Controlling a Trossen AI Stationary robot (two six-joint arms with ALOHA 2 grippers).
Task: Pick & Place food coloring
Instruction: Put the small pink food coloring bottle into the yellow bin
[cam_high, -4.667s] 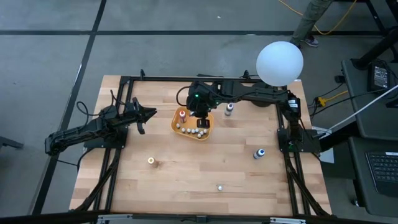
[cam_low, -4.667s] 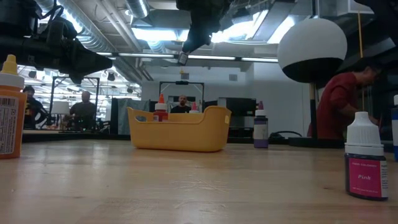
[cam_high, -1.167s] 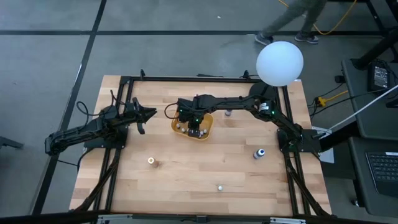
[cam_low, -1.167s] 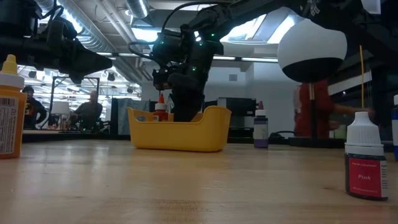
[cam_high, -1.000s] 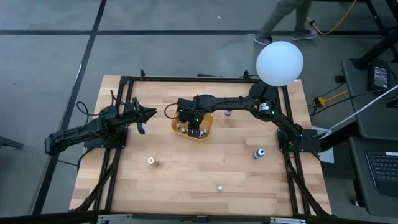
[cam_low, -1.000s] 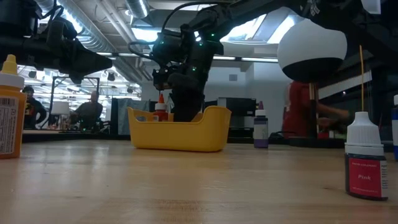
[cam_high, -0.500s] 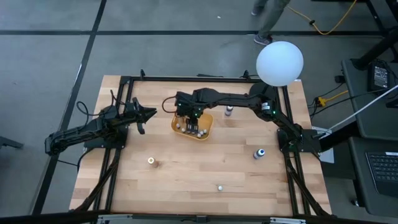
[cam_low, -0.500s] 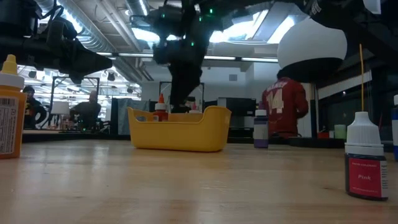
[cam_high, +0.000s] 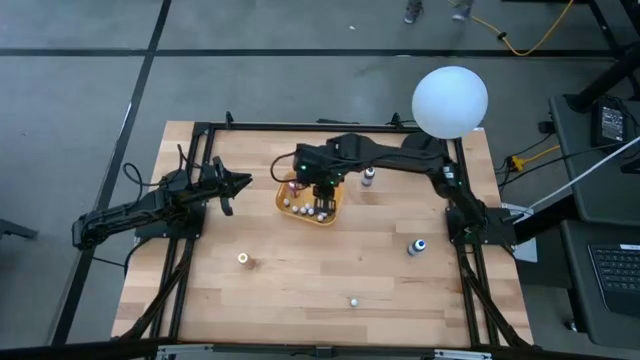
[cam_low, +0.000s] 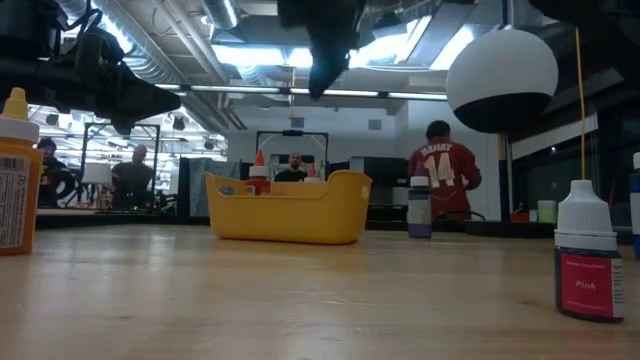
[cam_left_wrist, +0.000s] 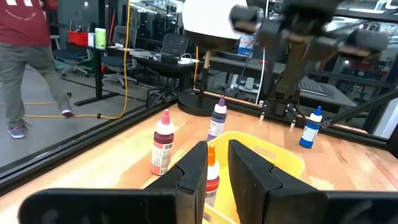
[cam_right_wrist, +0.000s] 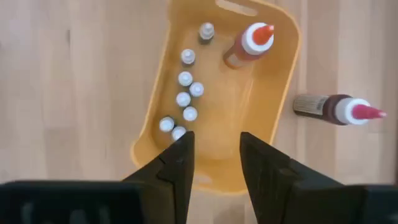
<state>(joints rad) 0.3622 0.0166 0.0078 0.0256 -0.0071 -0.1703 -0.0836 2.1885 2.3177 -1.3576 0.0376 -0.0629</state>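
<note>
1. Rising out of the yellow tray, my right claw now hangs above it; a second ago it was down among the bottles.
2. Its fingers stand apart with nothing between them, so I judge the last bottle is delivered.
3. Small food coloring bottles stand in a line inside the tray beside the orange-tipped one.
4. More wait out on the bench: the purple bottle just beyond the tray, the blue bottle well apart.
5. To do the next pick well, I should centre over a cap and close squarely.
6. My left claw waits aside, nearly closed, empty.
</note>
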